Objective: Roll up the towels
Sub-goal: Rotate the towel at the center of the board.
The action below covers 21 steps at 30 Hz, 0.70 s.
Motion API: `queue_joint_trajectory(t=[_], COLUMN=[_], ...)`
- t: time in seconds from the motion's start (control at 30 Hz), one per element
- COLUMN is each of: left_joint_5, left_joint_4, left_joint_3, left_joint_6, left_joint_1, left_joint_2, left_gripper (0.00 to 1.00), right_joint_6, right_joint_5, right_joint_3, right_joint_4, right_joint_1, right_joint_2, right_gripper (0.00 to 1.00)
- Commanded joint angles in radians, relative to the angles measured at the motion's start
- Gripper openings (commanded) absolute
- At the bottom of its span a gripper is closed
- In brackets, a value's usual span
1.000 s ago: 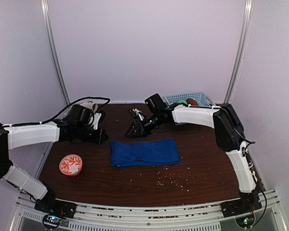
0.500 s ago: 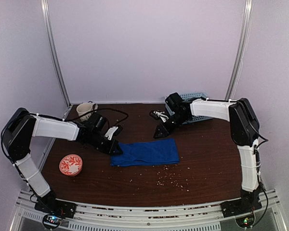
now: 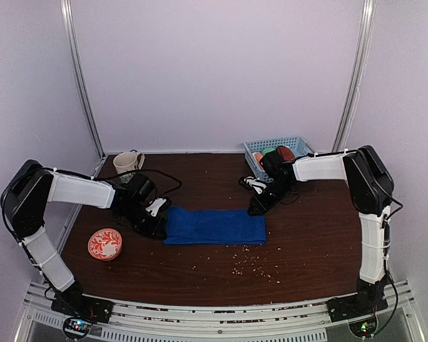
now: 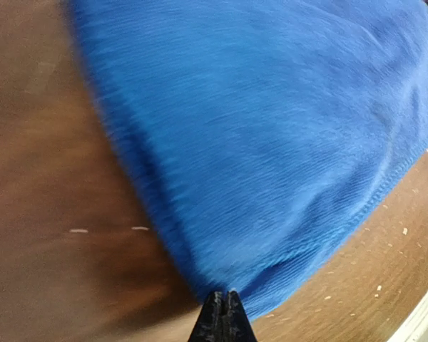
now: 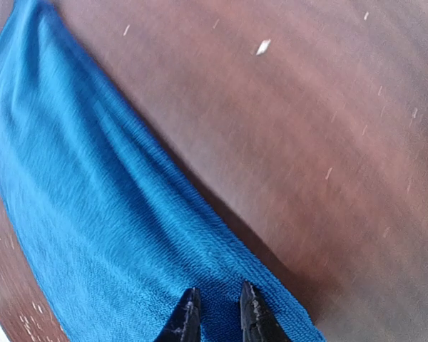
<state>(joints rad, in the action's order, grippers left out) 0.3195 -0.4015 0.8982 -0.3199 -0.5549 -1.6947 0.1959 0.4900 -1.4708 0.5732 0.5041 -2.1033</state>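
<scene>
Only the overhead view shows the whole layout. The royal blue cloth towel [image 3: 214,226] lies flat as a long rectangle on the dark wooden tabletop [image 3: 307,249]. Pale crumbs [image 3: 250,265] are scattered just in front of the towel, and a round orange-and-white patterned thing [image 3: 104,244] sits off its left end. A beige mug [image 3: 127,162] stands behind that end, and a light-blue plastic basket [image 3: 271,142] stands behind the right end.

The wrist views give the close detail that the overhead view lacks. The left pincer [image 4: 222,317] has its tips pressed together right at a corner of the towel; whether any cloth is nipped between them cannot be told. The right pincer [image 5: 215,313] has its fingers a narrow gap apart over the towel's other end, close to the edge. Blue cloth shows through the gap, and contact with it cannot be judged.

A second ago the left pincer was back near the mug and the right one was behind the towel's far edge. Both now sit at the towel's short ends, and the towel itself has shifted slightly.
</scene>
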Motion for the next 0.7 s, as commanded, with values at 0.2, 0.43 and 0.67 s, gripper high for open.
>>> queue_joint_trajectory(t=[0.2, 0.43, 0.67], left_joint_5=[-0.117, 0.137, 0.177], left_joint_4=[-0.21, -0.145, -0.034], left_joint_3=[0.452, 0.528, 0.513], left_joint_6=[0.148, 0.096, 0.07], left_joint_1=[0.065, 0.049, -0.002], left_joint_2=[-0.168, -0.235, -0.333], left_gripper=[0.0, 0.0, 0.0], right_joint_6=[0.107, 0.14, 0.125], right_joint_5=[0.178, 0.263, 0.218], right_joint_3=[0.239, 0.17, 0.154], right_joint_4=[0.242, 0.307, 0.24], right_joint_1=[0.081, 0.004, -0.105], right_joint_2=[0.178, 0.274, 0.282], right_gripper=[0.23, 0.28, 0.3])
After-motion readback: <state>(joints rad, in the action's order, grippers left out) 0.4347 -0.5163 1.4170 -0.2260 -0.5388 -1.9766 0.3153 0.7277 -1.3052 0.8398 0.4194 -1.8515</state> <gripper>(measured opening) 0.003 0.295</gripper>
